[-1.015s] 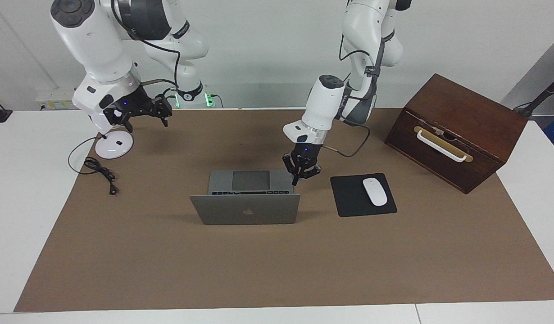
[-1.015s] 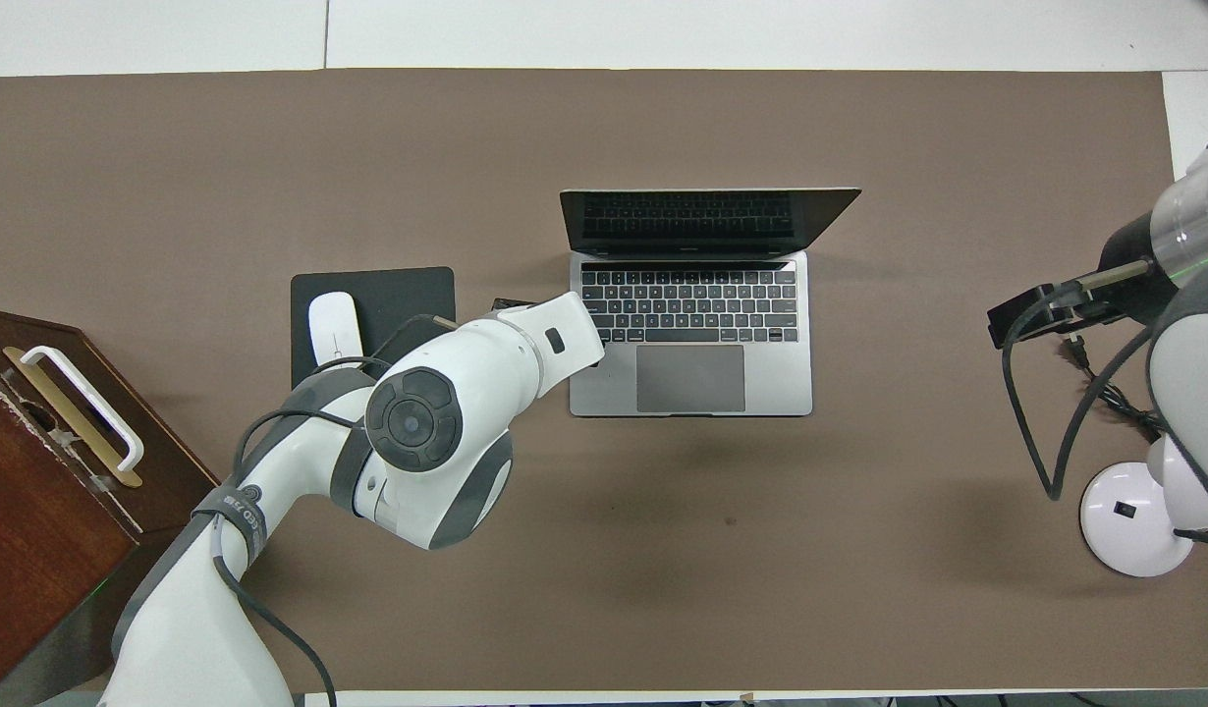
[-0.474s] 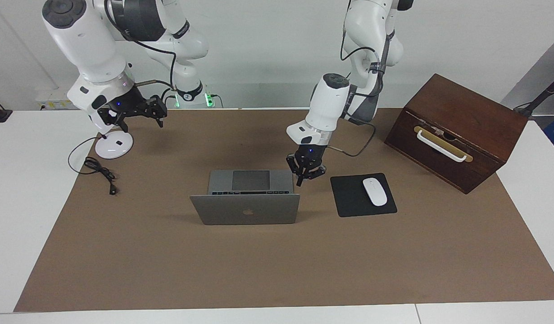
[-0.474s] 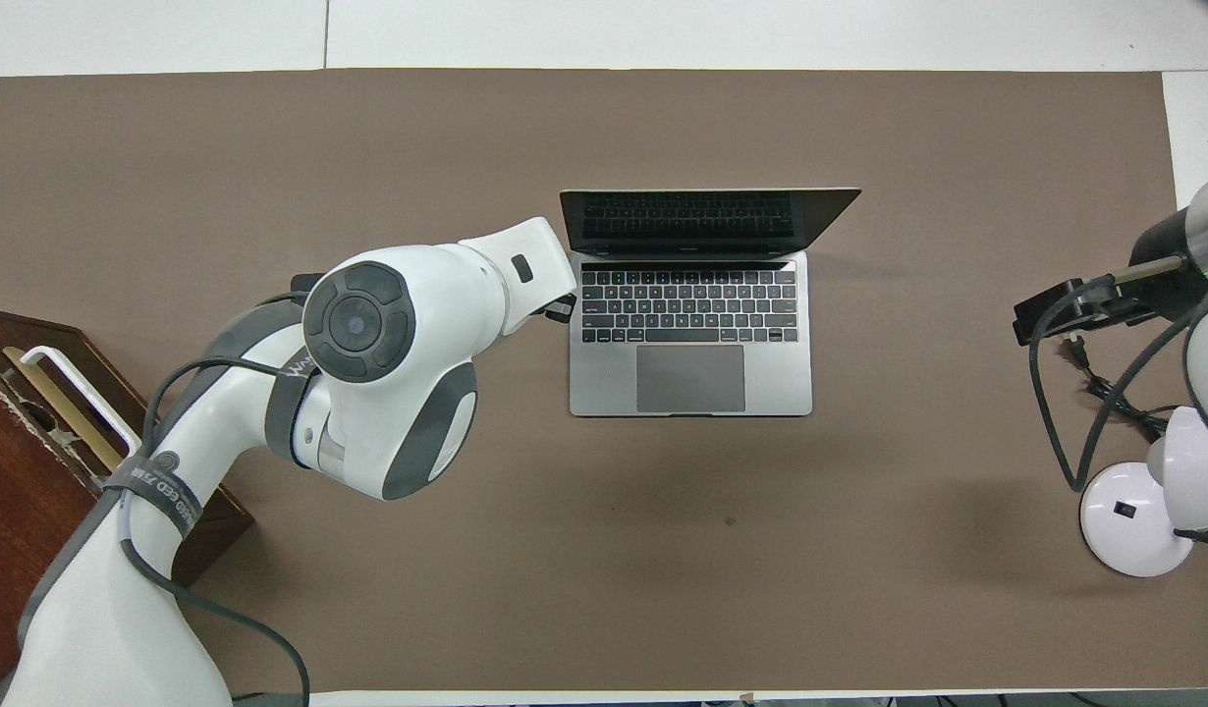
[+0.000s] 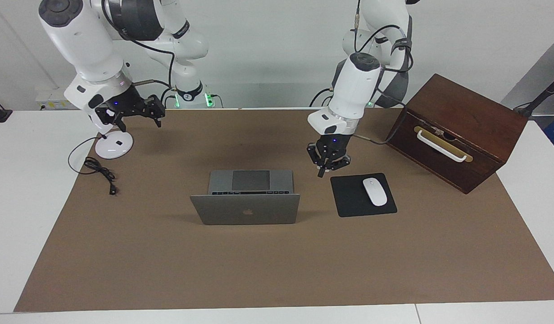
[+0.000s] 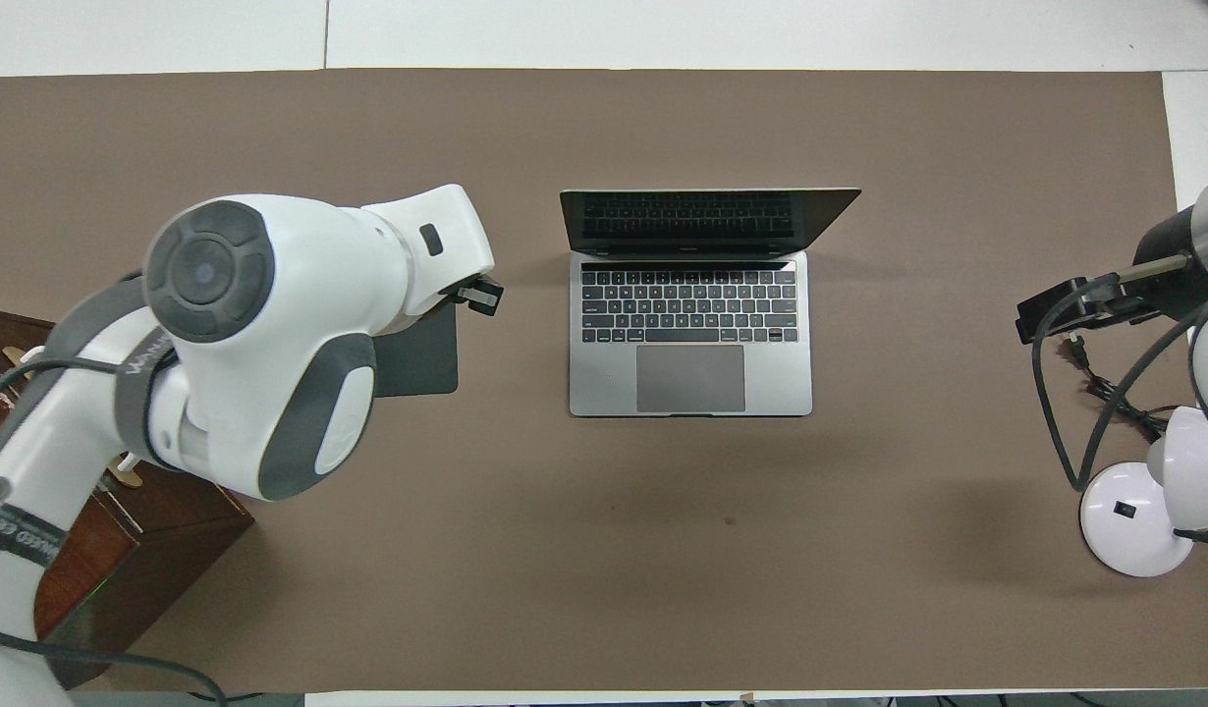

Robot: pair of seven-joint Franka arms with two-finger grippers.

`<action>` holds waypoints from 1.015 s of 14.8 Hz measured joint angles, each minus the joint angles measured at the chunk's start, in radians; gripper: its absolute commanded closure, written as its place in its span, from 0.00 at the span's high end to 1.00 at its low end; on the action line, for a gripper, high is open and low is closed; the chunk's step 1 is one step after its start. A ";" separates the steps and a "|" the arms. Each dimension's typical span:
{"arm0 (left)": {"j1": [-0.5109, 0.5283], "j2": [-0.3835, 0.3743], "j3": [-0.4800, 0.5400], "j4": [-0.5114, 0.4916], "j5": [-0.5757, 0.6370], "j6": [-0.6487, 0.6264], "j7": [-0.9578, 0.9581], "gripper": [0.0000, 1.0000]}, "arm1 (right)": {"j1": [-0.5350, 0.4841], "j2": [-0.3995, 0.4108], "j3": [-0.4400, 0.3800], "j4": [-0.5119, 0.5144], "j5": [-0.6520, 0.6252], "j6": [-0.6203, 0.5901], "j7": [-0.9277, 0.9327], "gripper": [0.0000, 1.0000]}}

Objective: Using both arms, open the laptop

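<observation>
The tabletop (image 5: 2,202) is white and carries a brown mat (image 5: 277,270) that covers nearly all of it, leaving white strips at both ends and along the edge farthest from the robots; the broad stretch of mat between the laptop and that edge lies bare. A dark wooden box (image 5: 461,130) with a pale handle sits at the left arm's end, near the corner closest to the robots, its body turned askew to the mat's edges. The laptop (image 5: 245,209) stands open at about the middle of the mat, lid upright with the logo facing away from the robots, keyboard deck flat and its trackpad nearest them; bare mat surrounds it on every side. Beside it toward the left arm's end lies a black mouse pad (image 5: 349,198) with a white mouse (image 5: 374,191) on it, a clear gap between pad and laptop. At the right arm's end a white round lamp base (image 5: 114,145) and a black cable (image 5: 99,170) rest near the mat's edge. The left pincer (image 5: 322,172) hangs over the gap just by the pad's corner farthest from the robots, fingertips together, holding nothing. The right pincer (image 5: 139,112) hovers above the lamp base, well apart from the laptop; whether it is spread or closed cannot be told.
</observation>
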 measured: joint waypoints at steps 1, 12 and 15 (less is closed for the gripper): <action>0.022 -0.024 0.001 0.002 0.000 -0.037 0.026 0.18 | 0.000 0.000 -0.001 0.000 0.000 0.000 0.000 1.00; 0.236 -0.184 0.004 0.003 0.002 -0.285 0.119 1.00 | -0.048 -0.016 -0.011 0.005 0.000 0.001 0.001 1.00; 0.270 -0.203 0.004 0.003 0.002 -0.315 0.119 1.00 | -0.048 -0.027 -0.012 0.006 0.000 0.001 0.001 1.00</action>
